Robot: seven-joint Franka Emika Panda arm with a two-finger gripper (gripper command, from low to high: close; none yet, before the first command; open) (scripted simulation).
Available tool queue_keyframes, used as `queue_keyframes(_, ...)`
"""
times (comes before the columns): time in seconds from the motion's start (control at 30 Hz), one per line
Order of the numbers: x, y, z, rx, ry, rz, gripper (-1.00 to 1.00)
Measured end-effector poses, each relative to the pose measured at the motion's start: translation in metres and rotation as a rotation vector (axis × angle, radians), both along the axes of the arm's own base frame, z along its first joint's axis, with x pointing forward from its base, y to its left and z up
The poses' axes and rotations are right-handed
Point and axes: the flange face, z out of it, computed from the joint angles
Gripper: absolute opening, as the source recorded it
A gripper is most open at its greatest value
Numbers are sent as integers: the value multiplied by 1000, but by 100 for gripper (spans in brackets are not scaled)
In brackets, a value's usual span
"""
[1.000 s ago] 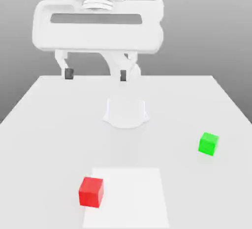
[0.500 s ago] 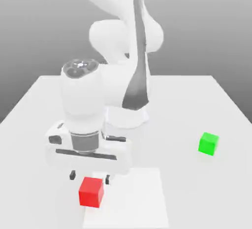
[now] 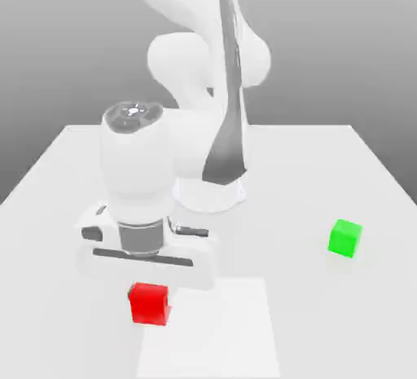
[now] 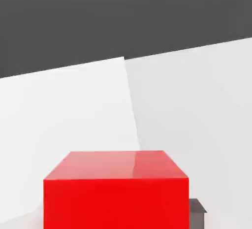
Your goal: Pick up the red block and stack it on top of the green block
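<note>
A white table [image 3: 73, 174] fills the lower part of the exterior view, with a plain grey backdrop behind it.

Toward the exterior view's left, the white Panda arm [image 3: 204, 68] bends forward from its round base [image 3: 213, 194] near the table's middle and points its wrist straight down. The wide white hand body sits low over the table's near side, and its gripper [image 3: 148, 294] is down at the red block [image 3: 149, 303]. The block shows just beneath the hand body, at the left edge of a brighter white square patch [image 3: 216, 328] on the tabletop. The hand body covers the fingers, so from this angle it is not possible to tell whether they are apart or pressed against the block.

Well apart from all this, toward the exterior view's right, the green block [image 3: 344, 238] rests alone on the table, with nothing on top of it.

In the hand view, the red block [image 4: 116, 188] is very close to the camera, with its top face and one side face showing. A small dark grey fingertip [image 4: 197, 212] shows just beside one lower corner of the block; whether it touches the block is unclear. Beyond the block lie the bright square patch [image 4: 74, 110] and the slightly greyer table surface [image 4: 197, 100], then a dark background.
</note>
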Motion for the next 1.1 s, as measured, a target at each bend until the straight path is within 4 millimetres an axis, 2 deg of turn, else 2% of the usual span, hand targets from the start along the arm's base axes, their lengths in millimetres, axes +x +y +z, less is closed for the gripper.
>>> queue_keyframes(0.13, -12, 102, 13, 18, -1, 141, -100)
queue_keyframes(0.27, -46, 184, 22, 27, 2, 251, -100)
queue_keyframes(0.4, -89, 243, 29, 27, 5, 331, -100)
queue_keyframes(0.57, -161, 306, 35, 13, 5, 462, -100)
queue_keyframes(0.67, -209, 332, 37, -2, 1, 541, -100)
queue_keyframes(0.7, -216, 335, 34, -13, -3, 551, -100)
queue_keyframes(0.9, -216, 334, 4, -73, -18, 557, -100)
queue_keyframes(1.1, -218, 334, -21, -60, -12, 558, -100)
